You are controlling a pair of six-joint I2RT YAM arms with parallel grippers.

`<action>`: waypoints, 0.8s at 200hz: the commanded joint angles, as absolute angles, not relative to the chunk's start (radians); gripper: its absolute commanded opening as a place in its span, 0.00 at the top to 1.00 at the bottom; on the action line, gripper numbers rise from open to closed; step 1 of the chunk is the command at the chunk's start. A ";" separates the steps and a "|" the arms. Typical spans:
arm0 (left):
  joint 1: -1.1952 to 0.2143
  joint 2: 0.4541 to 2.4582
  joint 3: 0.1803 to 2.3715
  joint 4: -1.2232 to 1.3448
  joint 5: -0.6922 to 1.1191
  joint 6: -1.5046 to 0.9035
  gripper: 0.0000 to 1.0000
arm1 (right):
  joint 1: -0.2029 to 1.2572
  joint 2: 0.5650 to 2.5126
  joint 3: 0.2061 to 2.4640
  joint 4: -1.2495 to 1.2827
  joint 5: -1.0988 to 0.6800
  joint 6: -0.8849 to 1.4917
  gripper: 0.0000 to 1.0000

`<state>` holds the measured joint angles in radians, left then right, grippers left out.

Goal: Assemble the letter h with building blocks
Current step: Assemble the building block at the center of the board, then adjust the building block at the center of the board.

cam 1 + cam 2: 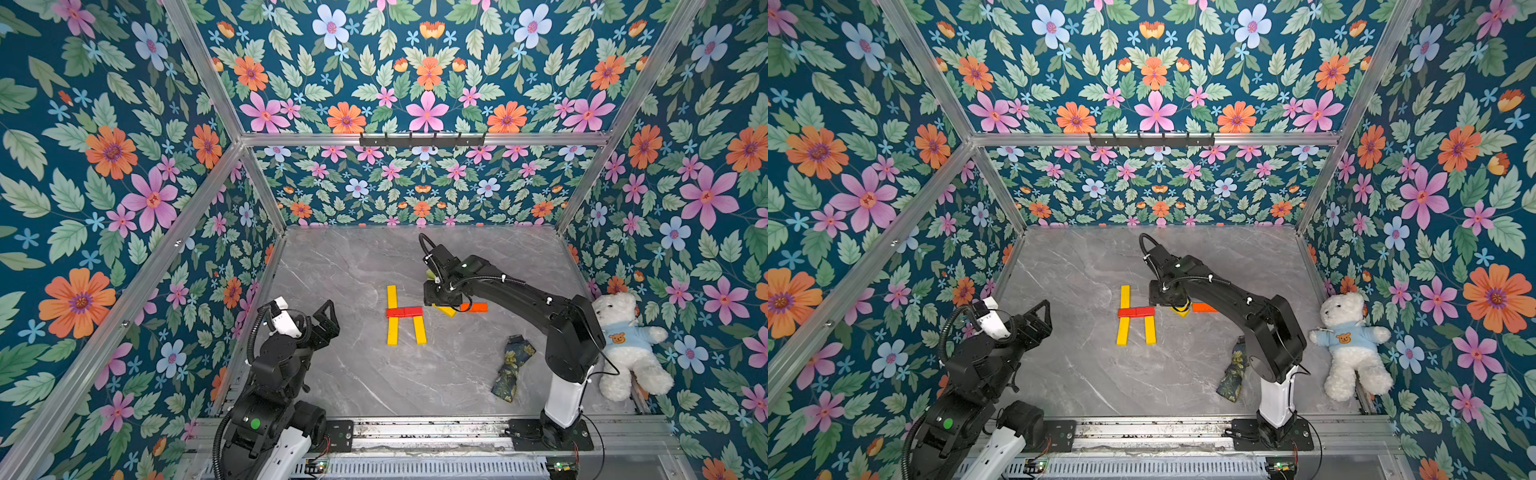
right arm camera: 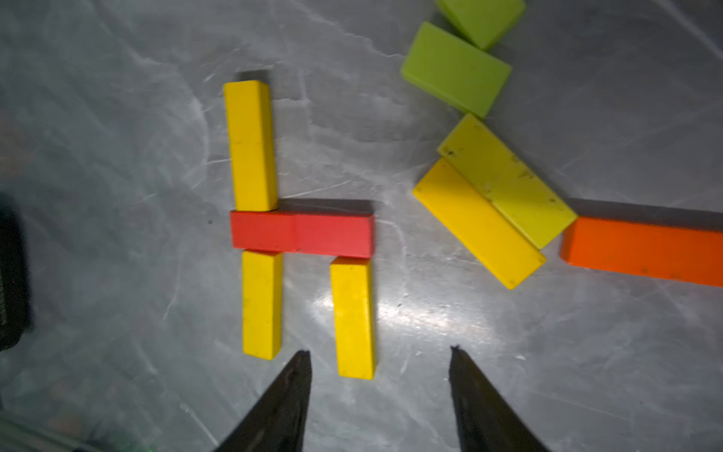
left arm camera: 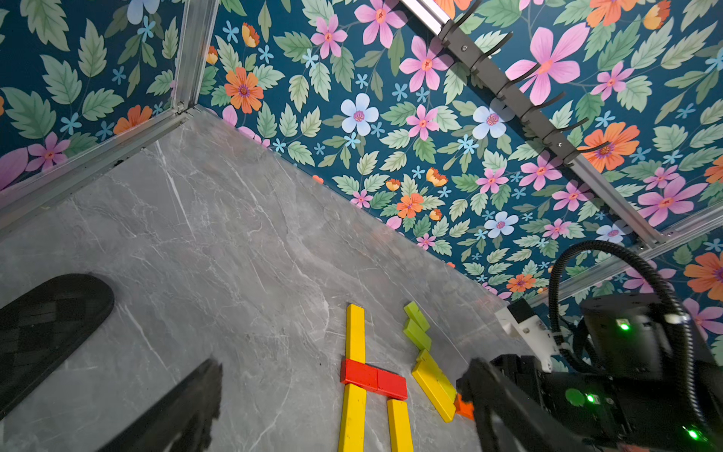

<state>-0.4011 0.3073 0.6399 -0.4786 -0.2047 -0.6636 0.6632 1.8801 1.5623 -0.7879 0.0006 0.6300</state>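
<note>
Letter h (image 1: 405, 312): flat in mid-worktop, well apart from every wall; the yellow upright pieces, red crossbar and short yellow leg are all touching.
Spare blocks (image 2: 489, 195): lime-green, yellow and orange bars lie just beside the h on the robot's right, with a bare strip between.
Right fingers (image 2: 285, 399): apart, holding nothing, above the worktop near the h.
Left fingers (image 3: 51, 332): apart, empty, near the left wall.
Worktop (image 1: 353, 374): bare grey surface left, behind and in front of the h.
Right edge: cloth scrap (image 1: 511, 370) by the right arm; teddy bear (image 1: 627, 345) against the wall.
</note>
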 commanded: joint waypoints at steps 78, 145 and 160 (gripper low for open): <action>-0.401 0.354 0.653 -0.465 -0.211 -0.652 0.00 | 0.563 2.199 1.840 -0.765 0.037 0.513 0.50; -0.400 0.355 0.650 -0.467 -0.219 -0.653 0.00 | 0.559 2.288 1.937 -0.822 0.116 0.479 0.38; -0.400 0.353 0.646 -0.461 -0.219 -0.653 0.00 | 0.560 2.219 1.832 -0.758 0.113 0.481 0.42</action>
<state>-0.4011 0.3553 0.6460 -0.4789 -0.2092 -0.6563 0.5587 2.2936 1.9247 -0.7975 0.0853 0.4873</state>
